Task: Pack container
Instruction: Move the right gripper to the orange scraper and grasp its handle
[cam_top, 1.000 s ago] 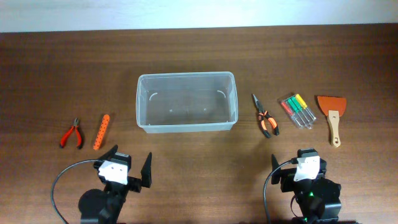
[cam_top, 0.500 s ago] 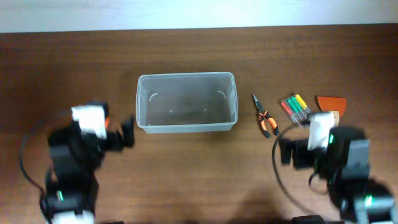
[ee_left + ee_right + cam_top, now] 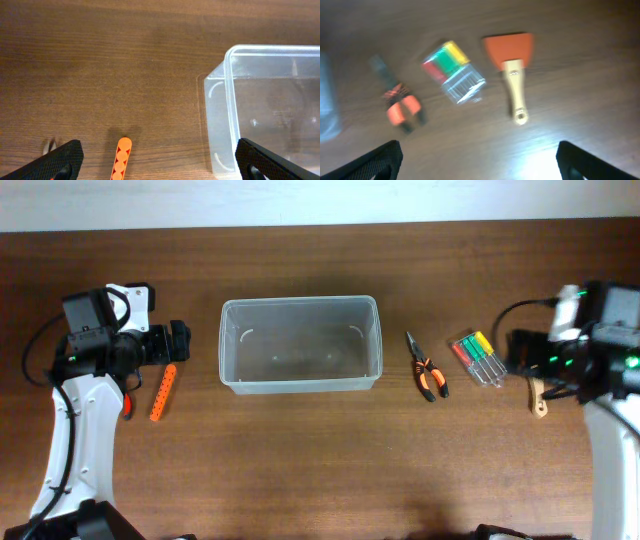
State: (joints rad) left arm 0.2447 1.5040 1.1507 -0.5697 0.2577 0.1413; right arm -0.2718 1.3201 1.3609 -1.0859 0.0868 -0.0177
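My left gripper hangs spread wide beside the container; my right gripper, likewise spread, over the scraper

My left arm and right arm were white tubes ending in black wrist blocks, each carrying a small white housing. Thin black cables looped beside them. Green lights glowed on my right wrist. My fingers were black, finely dimpled.

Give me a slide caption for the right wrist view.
Open right gripper above scraper, screwdriver set and pliers on wooden table.
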